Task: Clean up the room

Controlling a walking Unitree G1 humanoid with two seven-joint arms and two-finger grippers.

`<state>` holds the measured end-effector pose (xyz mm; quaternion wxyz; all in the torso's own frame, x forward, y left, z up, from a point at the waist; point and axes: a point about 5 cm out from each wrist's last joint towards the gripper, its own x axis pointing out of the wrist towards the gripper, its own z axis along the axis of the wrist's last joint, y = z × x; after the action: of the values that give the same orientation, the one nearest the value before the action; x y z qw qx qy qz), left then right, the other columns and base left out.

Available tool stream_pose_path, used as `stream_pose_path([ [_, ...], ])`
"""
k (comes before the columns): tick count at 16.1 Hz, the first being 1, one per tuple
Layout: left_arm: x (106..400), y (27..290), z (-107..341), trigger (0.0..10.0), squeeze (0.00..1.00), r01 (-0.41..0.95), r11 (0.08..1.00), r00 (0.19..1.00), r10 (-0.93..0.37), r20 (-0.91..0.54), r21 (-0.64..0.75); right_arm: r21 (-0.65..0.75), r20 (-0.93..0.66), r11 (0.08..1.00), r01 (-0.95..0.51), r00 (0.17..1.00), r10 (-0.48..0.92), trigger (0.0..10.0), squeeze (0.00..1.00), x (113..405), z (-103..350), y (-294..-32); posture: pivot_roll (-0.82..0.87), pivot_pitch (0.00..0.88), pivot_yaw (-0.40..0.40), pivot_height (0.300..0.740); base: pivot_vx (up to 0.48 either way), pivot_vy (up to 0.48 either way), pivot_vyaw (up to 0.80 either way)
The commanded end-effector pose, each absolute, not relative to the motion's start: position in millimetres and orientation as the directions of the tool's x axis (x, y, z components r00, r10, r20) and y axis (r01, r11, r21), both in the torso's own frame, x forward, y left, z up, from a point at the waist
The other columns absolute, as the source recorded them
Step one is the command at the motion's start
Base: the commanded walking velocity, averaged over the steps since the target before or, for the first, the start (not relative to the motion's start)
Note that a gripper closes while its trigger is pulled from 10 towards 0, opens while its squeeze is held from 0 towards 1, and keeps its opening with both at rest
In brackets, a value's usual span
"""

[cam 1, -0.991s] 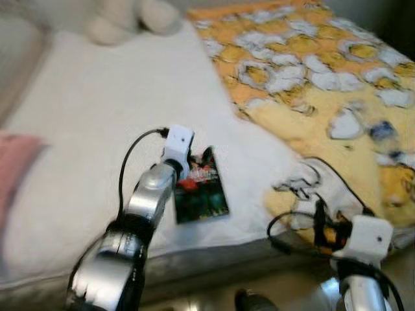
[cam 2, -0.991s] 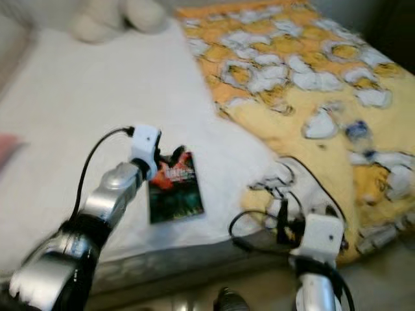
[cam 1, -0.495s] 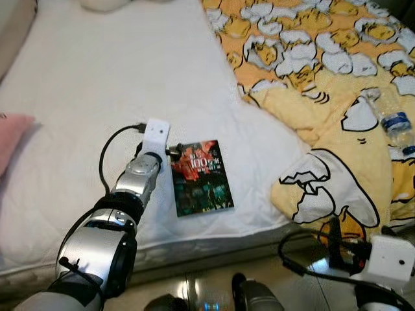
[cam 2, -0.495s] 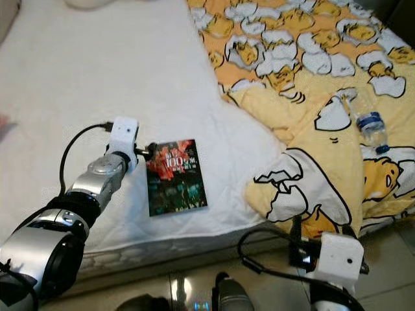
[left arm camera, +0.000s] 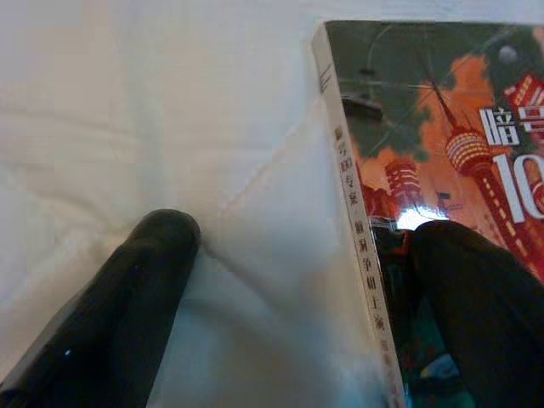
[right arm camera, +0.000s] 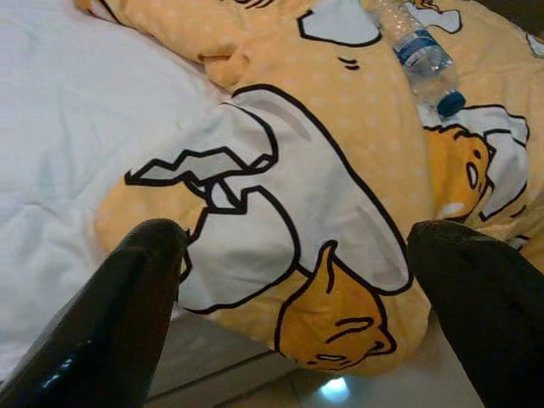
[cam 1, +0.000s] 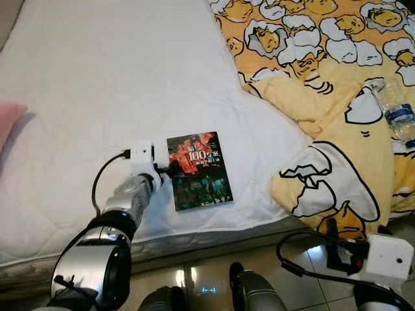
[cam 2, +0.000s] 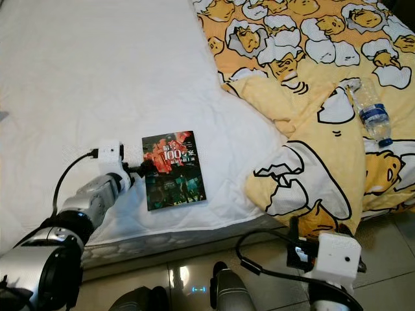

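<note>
Book (cam 1: 199, 171) pick-up is the step in hand, by my reading: the paperback lies flat, cover up, on the white bed (cam 1: 97, 84) near its near edge, and the left gripper (left arm camera: 297, 280) has its jaws spread wide across the book's left, spine-side edge. In the left wrist view one finger (left arm camera: 476, 306) rests over the cover while the other lies on the white sheet beside the spine, so the jaws straddle the edge but have not closed on anything. From the head views the left arm reaches from the near left onto the mattress, its wrist just beside the book. The next move probably calls for getting the sheet-side finger under the spine, or sliding the book toward the near edge of the bed, since a thin flat book on soft bedding gives little to pinch and the sheet may bunch into the grip. The right gripper (right arm camera: 293, 280) is held up above bed height at the near right with its jaws wide and holding nothing, facing the yellow patterned blanket (cam 1: 337, 129). A plastic water bottle (cam 2: 367, 111) lies on that blanket at the far right, well apart from the book, and looks like a later item for tidying.
</note>
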<state>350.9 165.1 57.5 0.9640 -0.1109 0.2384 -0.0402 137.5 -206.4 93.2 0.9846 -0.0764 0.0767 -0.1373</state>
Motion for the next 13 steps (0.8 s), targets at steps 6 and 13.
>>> stream_pose_path([
  [6, 347, 148, 55, 10.0, 0.00, 0.077, 0.909, 0.873, -0.260, -0.413, -0.410, -0.178, -0.164, 0.953, 0.247, 0.947, -0.276, 10.0, 0.00, 137, 86, -210, -0.21, 0.213, 0.030, 0.736, 0.000, 0.000, 0.00],
  [13, 345, 141, 63, 10.0, 0.00, 0.224, 0.936, 0.899, -0.306, -0.313, -0.271, -0.182, -0.178, 0.953, 0.244, 0.945, -0.276, 10.0, 0.00, 136, 79, -209, -0.20, 0.181, 0.040, 0.736, 0.000, 0.000, 0.00],
])
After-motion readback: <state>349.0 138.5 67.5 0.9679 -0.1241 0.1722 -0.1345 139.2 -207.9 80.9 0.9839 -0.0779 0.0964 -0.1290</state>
